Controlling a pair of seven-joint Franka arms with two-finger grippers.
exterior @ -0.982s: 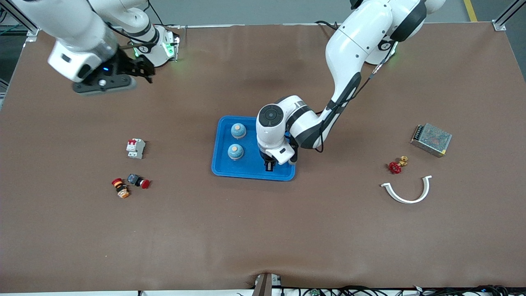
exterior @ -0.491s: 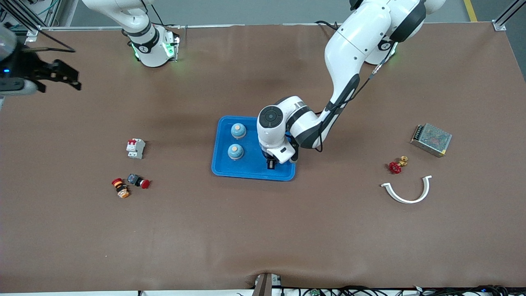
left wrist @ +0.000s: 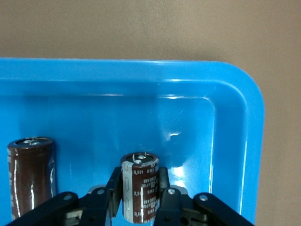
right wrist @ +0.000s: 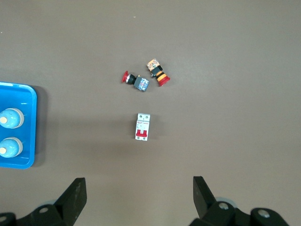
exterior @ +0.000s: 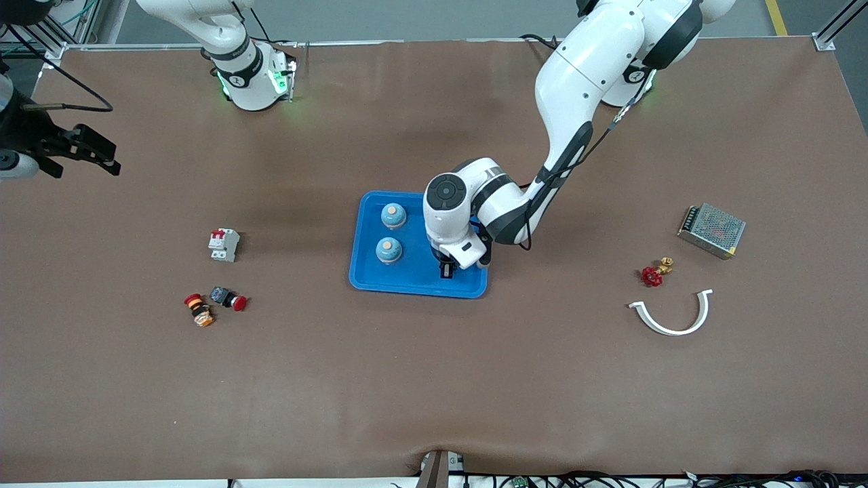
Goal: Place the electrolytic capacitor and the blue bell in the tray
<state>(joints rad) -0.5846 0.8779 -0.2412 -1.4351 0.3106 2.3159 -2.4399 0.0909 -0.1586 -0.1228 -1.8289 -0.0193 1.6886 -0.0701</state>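
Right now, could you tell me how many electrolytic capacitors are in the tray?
2. One capacitor stands upright between the left gripper's fingers, low over the tray floor. A second capacitor stands beside it in the tray. The arm may hide others from the front camera.

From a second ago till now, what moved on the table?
The right end effector swung away from over the table near its base toward the right arm's end and hangs open there. The left end effector stayed low in the tray, shut on a capacitor. The two blue bells stayed put.
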